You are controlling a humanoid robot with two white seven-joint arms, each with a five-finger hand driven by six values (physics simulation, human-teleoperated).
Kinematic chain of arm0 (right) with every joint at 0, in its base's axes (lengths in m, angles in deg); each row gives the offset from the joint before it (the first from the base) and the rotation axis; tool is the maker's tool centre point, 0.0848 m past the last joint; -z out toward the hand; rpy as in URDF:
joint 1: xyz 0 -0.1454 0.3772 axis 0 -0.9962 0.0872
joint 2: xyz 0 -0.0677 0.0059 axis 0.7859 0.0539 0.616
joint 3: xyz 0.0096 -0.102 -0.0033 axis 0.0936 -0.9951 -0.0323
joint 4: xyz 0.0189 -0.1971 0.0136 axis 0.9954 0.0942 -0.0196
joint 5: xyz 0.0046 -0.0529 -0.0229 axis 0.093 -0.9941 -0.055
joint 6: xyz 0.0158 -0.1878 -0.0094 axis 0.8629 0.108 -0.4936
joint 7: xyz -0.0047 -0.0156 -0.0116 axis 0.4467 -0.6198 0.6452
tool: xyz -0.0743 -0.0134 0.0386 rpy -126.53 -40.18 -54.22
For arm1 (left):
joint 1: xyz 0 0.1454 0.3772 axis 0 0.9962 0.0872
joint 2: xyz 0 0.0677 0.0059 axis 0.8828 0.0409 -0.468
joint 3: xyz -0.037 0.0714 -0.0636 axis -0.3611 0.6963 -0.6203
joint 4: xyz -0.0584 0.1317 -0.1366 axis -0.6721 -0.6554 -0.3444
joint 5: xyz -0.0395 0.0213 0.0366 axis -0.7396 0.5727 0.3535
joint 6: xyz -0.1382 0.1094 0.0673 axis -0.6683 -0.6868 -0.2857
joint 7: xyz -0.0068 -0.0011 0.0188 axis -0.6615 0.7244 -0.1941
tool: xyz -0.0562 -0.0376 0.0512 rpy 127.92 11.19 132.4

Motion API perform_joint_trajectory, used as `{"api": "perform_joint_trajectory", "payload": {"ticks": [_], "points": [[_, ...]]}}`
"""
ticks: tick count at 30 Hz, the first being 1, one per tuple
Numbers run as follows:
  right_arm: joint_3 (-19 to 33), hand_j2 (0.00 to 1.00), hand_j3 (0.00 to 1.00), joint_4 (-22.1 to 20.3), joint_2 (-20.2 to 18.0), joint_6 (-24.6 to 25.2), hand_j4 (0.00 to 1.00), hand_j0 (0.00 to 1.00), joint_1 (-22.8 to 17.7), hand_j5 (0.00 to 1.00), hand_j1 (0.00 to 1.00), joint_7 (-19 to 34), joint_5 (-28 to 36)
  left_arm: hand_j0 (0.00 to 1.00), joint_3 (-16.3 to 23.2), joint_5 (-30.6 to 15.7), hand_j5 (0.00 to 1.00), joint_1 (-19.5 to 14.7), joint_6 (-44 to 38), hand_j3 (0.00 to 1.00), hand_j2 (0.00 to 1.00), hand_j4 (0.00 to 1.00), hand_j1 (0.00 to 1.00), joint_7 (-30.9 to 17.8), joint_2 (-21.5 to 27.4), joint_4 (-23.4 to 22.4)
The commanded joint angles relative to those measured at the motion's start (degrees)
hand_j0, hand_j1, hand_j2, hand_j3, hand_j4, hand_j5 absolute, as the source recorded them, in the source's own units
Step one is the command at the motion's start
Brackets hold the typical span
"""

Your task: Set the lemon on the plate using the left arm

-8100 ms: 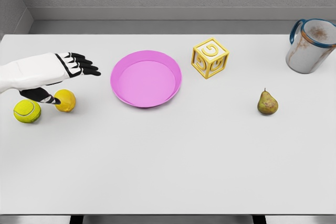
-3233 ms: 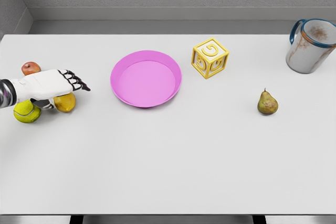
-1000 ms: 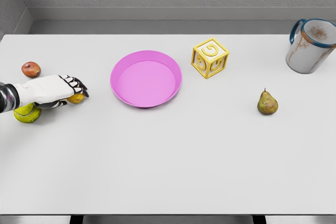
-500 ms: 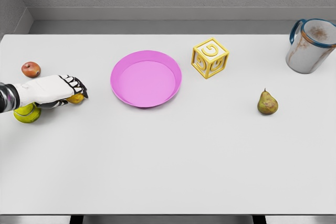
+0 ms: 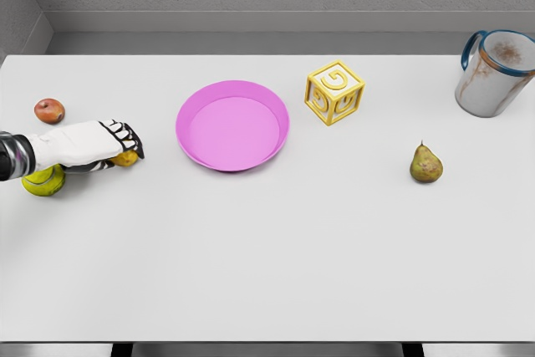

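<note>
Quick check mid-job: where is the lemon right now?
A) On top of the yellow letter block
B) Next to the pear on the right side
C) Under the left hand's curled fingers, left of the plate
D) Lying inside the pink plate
C: only a sliver of the lemon shows beneath the curled fingers of the left hand, on the table left of the pink plate, which holds nothing.
</note>
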Motion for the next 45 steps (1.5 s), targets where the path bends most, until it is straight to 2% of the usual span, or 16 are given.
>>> {"api": "perform_joint_trajectory", "payload": {"ticks": [1, 12, 26, 33, 45], "points": [[0.04, 1.0, 1.0, 0.02, 0.0, 0.0, 1.0, 1.0, 0.0, 1.0, 1.0, 0.01, 0.01, 0.43, -0.03, -0.73, 0.43, 0.0, 0.01, 0.43, 0.43, 0.43, 0.43, 0.02, 0.02, 0.18], [0.04, 1.0, 1.0, 0.02, 0.0, 0.0, 1.0, 1.0, 0.0, 1.0, 1.0, 0.01, 0.01, 0.43, -0.03, -3.46, 0.43, -1.85, 0.01, 0.43, 0.43, 0.43, 0.43, 0.02, -1.65, -0.09], [-0.05, 1.0, 1.0, -0.07, 0.0, 0.0, 1.0, 1.0, 0.0, 1.0, 1.0, 0.01, 0.01, 0.43, -0.04, -3.72, 0.43, -3.51, 0.01, 0.43, 0.43, 0.43, 0.43, 0.02, -4.81, 0.35], [0.04, 1.0, 1.0, 0.02, 0.0, 0.0, 1.0, 1.0, 0.0, 1.0, 1.0, 0.01, 0.01, 0.43, -0.3, -4.34, 0.43, -4.22, 0.01, 0.43, 0.43, 0.43, 0.43, 0.02, -4.9, 0.44], [0.04, 1.0, 1.0, 0.02, 0.0, 0.0, 1.0, 1.0, 0.0, 1.0, 1.0, 0.01, 0.01, 0.43, -0.39, -4.78, 0.43, -4.75, 0.01, 0.43, 0.43, 0.43, 0.43, 0.02, -7.1, 2.55]]}}
